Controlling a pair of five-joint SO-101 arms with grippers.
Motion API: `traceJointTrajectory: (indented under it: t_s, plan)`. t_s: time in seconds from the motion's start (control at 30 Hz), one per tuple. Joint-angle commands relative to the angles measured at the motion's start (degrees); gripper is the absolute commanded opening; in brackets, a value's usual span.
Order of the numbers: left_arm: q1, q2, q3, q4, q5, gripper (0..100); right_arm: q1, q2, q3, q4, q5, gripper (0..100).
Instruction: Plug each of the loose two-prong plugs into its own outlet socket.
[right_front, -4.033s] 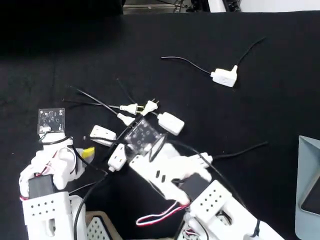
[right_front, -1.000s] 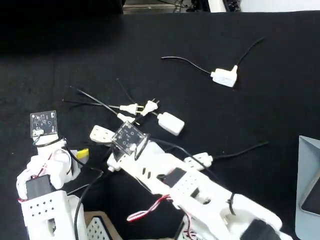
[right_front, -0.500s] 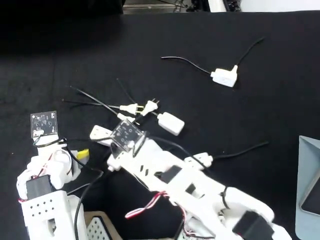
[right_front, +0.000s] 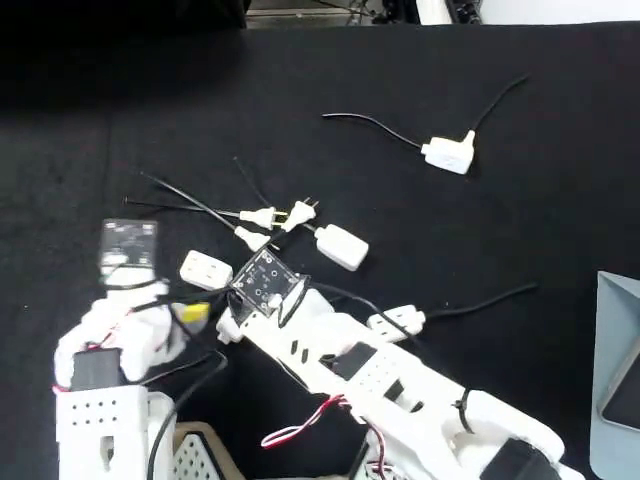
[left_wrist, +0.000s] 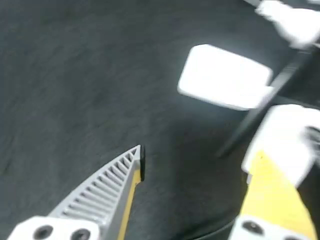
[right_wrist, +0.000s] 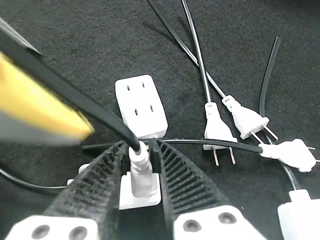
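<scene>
My right gripper (right_wrist: 140, 146) is shut on a white two-prong plug (right_wrist: 139, 167) with a black cable. The plug's end meets a white outlet (right_wrist: 141, 196), and its prongs are hidden. In the high view that outlet (right_front: 228, 324) lies under the right gripper (right_front: 243, 308). A second white outlet (right_wrist: 141, 105) lies just beyond it, sockets up. My left gripper (left_wrist: 197, 157) is open over the cloth close to that outlet (left_wrist: 225, 77), with its yellow finger (right_front: 191, 312) beside the right gripper. Three loose plugs (right_wrist: 218, 132) (right_wrist: 248, 119) (right_wrist: 290, 152) lie farther out.
More white outlets lie at the middle (right_front: 341, 247), beside the right arm (right_front: 396, 322) and at the far right (right_front: 448, 154). Black cables (right_front: 190, 203) cross the cloth around the plugs. A grey tray (right_front: 615, 380) sits at the right edge.
The left arm has moved slightly right, its yellow finger still close to the right gripper. The right gripper has moved down slightly, still holding the plug.
</scene>
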Motion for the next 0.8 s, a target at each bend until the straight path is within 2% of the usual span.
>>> traceJointTrajectory:
  t_s: [0.0,0.17,0.3,0.6,0.77]
  plan:
    - [6.81,0.35,-2.86,-3.43,0.44,33,1.05,-0.31,0.57,-0.18,-0.44,1.1]
    - [8.84,0.35,-5.23,-4.92,0.62,33,1.05,-0.31,0.92,-0.18,-0.44,1.1]
    - [8.48,0.35,-8.75,-4.84,4.92,33,1.05,-0.31,0.92,-0.18,-0.44,1.1]
    - [9.19,0.35,-10.95,-4.92,5.27,33,0.88,-0.31,0.92,-0.09,-0.44,1.1]
    - [16.57,0.35,-9.10,-4.84,5.27,33,0.88,-0.31,0.92,-0.09,-0.44,1.1]
